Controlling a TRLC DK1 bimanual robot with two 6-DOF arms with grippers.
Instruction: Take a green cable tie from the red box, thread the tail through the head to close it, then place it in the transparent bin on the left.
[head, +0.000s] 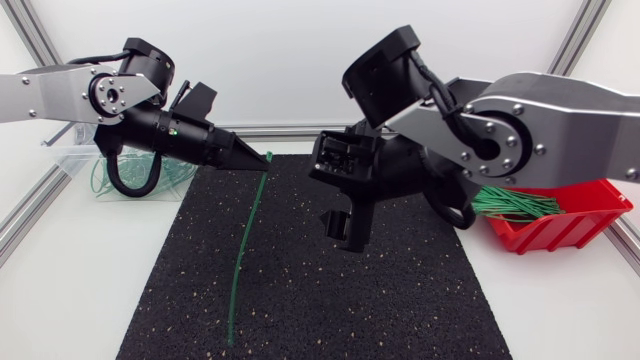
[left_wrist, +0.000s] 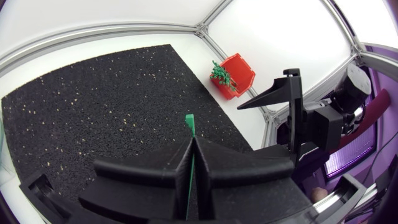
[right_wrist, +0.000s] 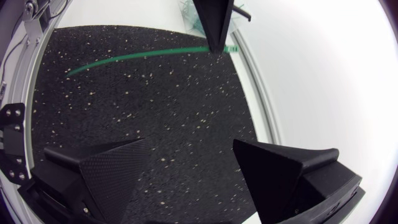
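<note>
Cable tie (head: 243, 255), green, clamped in left gripper (head: 265, 157); right gripper (right_wrist: 192, 142) spread wide

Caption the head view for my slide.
Left gripper pinches one end of a green cable tie over the black mat; right gripper open.

Two end effectors (head: 266, 157) (right_wrist: 193, 143), one held cable tie (head: 245, 250), one red box (head: 560, 232).

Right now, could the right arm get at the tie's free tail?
Probably yes. The right gripper is open beside the tie, which trails from the left gripper over the mat, and nothing lies between them.
</note>
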